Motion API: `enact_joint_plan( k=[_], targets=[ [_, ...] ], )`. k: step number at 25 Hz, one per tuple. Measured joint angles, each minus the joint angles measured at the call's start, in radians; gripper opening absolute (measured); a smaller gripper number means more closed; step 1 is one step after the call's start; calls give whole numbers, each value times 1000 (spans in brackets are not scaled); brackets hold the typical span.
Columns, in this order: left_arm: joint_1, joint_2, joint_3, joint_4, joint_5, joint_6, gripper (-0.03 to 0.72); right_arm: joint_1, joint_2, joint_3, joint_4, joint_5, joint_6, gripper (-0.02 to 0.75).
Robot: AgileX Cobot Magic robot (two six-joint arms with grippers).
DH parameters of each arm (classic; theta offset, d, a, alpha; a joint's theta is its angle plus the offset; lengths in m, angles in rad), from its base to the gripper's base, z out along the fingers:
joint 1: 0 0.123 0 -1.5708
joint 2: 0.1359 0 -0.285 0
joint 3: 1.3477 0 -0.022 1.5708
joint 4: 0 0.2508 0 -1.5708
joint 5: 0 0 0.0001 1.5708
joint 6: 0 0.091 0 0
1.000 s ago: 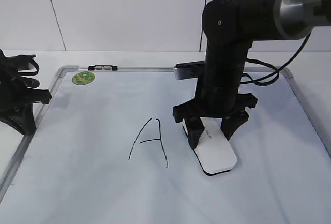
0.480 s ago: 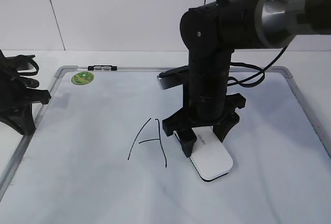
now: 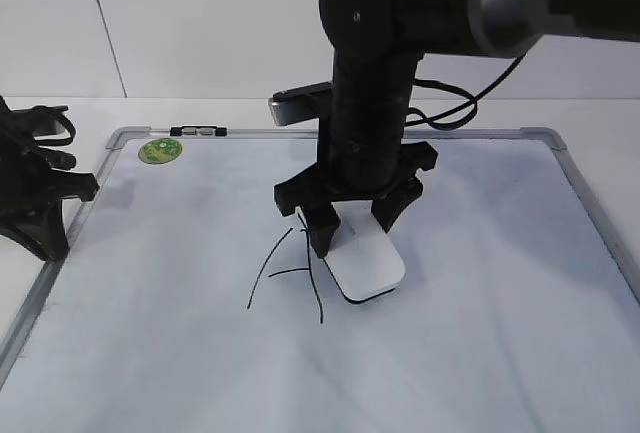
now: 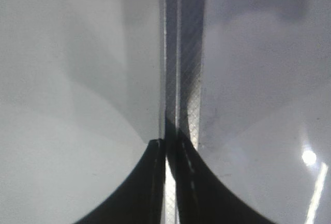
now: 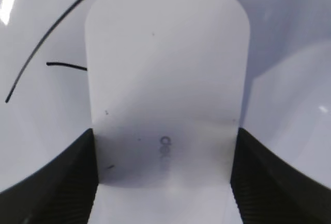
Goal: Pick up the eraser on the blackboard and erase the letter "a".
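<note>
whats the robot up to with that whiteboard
The right arm's pincer is shut on a white eraser and holds it above the whiteboard, right beside a hand-drawn letter. The eraser's edge overlaps the letter's right stroke, and most of the letter is not wiped yet. In the right wrist view the eraser sits between the two fingers with the marker lines at its left. The left pincer is shut and parked by the board's left frame, holding nothing.

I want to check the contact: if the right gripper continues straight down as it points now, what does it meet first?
The right gripper is already shut on the eraser, so the eraser presses the blackboard first, apparently beside the letter; it does not touch yet.
</note>
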Motion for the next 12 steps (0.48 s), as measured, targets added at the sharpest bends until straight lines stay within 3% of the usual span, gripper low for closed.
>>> enact_joint_plan(
  k=[5, 12],
  targets=[
    [0, 0, 0, 0, 0, 0, 33, -32, -2, -18, -10, 1, 2, 549],
    [0, 0, 0, 2, 1, 0, 34, -143, -70, -18, -16, 5, 2, 549]
  ],
)
